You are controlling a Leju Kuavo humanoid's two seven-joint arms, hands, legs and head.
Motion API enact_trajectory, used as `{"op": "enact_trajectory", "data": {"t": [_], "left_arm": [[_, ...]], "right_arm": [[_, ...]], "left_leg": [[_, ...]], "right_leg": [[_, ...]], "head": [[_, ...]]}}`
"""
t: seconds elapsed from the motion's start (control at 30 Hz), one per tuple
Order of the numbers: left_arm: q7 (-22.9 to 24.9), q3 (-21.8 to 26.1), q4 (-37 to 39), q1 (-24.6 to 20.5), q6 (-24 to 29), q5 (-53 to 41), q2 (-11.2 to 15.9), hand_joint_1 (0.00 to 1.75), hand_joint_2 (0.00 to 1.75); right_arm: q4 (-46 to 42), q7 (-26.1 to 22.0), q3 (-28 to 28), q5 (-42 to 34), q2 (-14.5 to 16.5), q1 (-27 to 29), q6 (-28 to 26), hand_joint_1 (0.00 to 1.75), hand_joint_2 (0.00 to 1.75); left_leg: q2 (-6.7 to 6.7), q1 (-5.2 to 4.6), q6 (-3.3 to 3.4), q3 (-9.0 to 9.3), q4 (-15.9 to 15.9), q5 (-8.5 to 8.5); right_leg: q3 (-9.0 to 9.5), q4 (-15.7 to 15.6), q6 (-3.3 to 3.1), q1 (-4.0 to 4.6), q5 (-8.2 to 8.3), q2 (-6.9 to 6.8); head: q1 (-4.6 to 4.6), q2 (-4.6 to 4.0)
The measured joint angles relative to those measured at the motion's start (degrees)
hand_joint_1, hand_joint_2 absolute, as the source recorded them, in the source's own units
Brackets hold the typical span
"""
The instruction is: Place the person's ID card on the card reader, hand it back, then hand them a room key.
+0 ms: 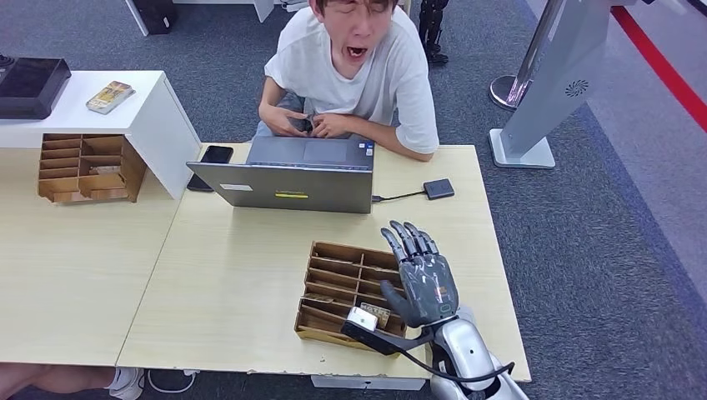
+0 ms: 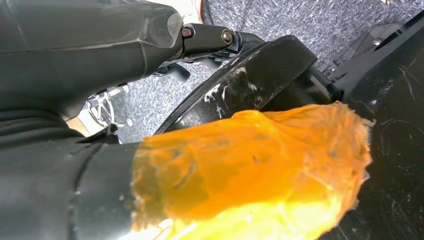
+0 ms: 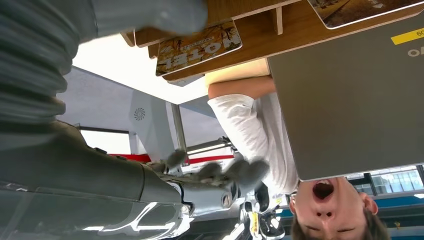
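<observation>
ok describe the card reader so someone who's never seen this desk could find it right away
Start at the open grey laptop in the middle of the light wooden table. A thin cable runs from its side, on the robot's right, to a small flat dark square, the card reader, lying near the person's elbow. Unlike the black phone at the laptop's other end, it is wired and squarer.

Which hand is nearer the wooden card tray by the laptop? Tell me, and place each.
Right. The right hand hovers open over the wooden card tray's right end. The left hand hangs low beside the robot's body, over carpet, away from the tray.
</observation>
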Motion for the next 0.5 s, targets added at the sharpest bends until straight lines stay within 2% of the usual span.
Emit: {"op": "enact_trajectory", "data": {"t": [0.2,0.5], "left_arm": [[0.0,-0.02,0.0,0.0,0.0,0.02,-0.02,0.0,0.0],[0.0,-0.02,0.0,0.0,-0.01,0.19,-0.02,0.0,0.0]], "right_arm": [[0.1,0.07,0.0,0.12,0.0,-0.19,0.08,1.41,1.75],[0.2,0.06,0.0,0.2,0.0,-0.25,0.15,1.44,1.75]], "left_leg": [[0.0,0.0,0.0,0.0,0.0,0.0],[0.0,0.0,0.0,0.0,0.0,0.0]], "right_leg": [[0.0,0.0,0.0,0.0,0.0,0.0],[0.0,0.0,0.0,0.0,0.0,0.0]], "head": [[0.0,0.0],[0.0,0.01]]}}
